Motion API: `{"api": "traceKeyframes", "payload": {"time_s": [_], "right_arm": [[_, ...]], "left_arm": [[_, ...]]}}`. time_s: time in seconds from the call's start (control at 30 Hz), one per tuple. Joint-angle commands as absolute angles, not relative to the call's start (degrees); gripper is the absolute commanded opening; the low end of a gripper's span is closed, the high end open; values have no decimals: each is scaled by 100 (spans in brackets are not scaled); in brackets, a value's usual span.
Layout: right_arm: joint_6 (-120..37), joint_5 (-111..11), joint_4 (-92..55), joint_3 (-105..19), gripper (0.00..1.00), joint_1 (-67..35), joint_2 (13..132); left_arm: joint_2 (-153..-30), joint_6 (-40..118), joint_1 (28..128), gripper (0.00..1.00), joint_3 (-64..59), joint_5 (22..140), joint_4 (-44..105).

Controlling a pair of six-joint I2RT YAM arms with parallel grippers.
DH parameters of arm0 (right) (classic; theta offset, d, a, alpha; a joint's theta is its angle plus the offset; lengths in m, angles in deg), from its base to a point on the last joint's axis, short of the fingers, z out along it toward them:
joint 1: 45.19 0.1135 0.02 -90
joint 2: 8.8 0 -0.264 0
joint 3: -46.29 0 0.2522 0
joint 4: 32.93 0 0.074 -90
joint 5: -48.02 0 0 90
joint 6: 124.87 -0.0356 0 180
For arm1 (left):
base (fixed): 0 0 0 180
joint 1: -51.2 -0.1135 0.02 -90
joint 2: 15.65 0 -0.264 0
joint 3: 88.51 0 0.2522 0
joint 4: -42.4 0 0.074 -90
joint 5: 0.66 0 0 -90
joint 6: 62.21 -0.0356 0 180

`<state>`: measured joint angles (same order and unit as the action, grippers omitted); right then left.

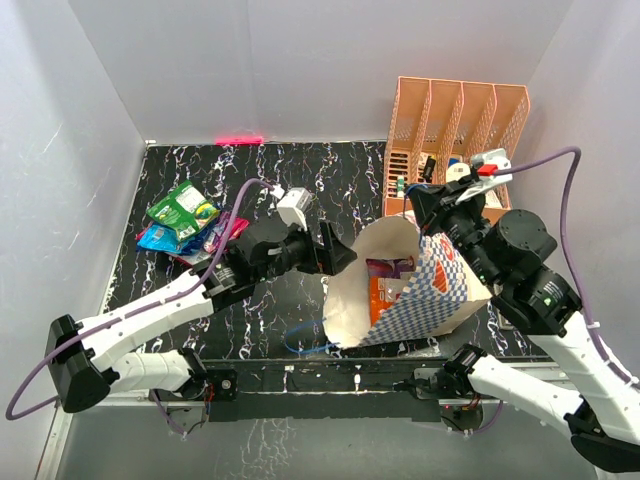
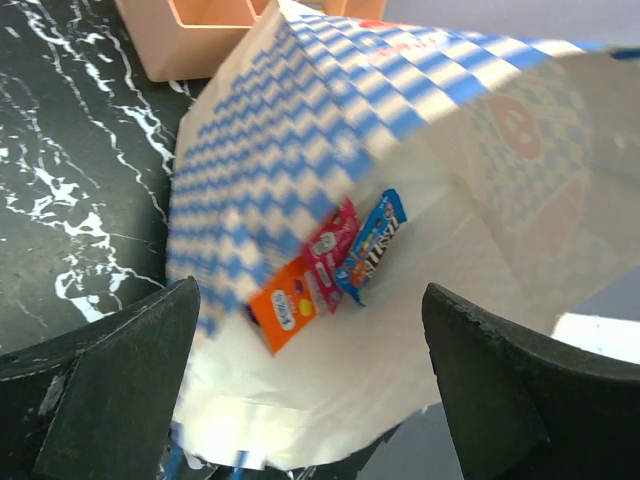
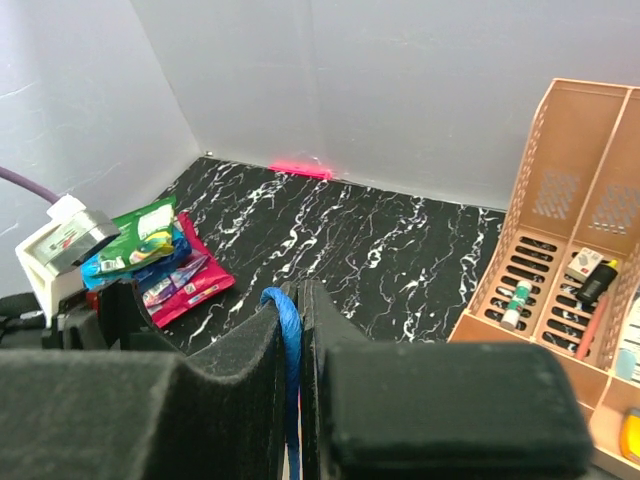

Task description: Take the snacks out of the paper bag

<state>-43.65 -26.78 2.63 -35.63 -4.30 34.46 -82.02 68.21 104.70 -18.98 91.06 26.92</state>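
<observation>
The blue-and-white checkered paper bag (image 1: 420, 290) lies tilted, its cream mouth facing left. Inside it are an orange packet (image 1: 385, 295), also in the left wrist view (image 2: 285, 310), a magenta packet (image 2: 330, 245) and a blue packet (image 2: 375, 240). My left gripper (image 1: 335, 255) is open and empty at the bag's mouth (image 2: 310, 400). My right gripper (image 1: 425, 205) is shut on the bag's blue cord handle (image 3: 290, 340) and holds the bag's top edge up. A pile of snacks, green (image 1: 183, 210), blue and magenta (image 3: 185, 280), lies on the table at the left.
A peach-orange slotted organizer (image 1: 455, 125) with small items stands at the back right, just behind the bag. The bag's other blue cord handle (image 1: 300, 340) trails on the black marbled table (image 1: 300, 185). Grey walls close in the sides and back.
</observation>
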Motion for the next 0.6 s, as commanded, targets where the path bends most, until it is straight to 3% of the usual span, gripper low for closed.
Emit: {"api": "traceKeyframes", "payload": {"time_s": [0.0,0.23,0.4,0.57], "right_arm": [[-4454,-2829,-462,-3822,9,-412,3400],[-4541,-2781,-166,-3376,9,-412,2988],[-4620,-2723,-4,-3248,9,-411,2767],[-4598,-2501,235,-3331,9,-414,2712]], "left_arm": [[-8010,6535,10756,92,-1585,9612,2713],[-7597,6495,10840,90,-1701,9702,2194],[-7661,6460,11340,76,-1988,9413,2461],[-8093,6236,12408,64,-2024,10446,2747]]}}
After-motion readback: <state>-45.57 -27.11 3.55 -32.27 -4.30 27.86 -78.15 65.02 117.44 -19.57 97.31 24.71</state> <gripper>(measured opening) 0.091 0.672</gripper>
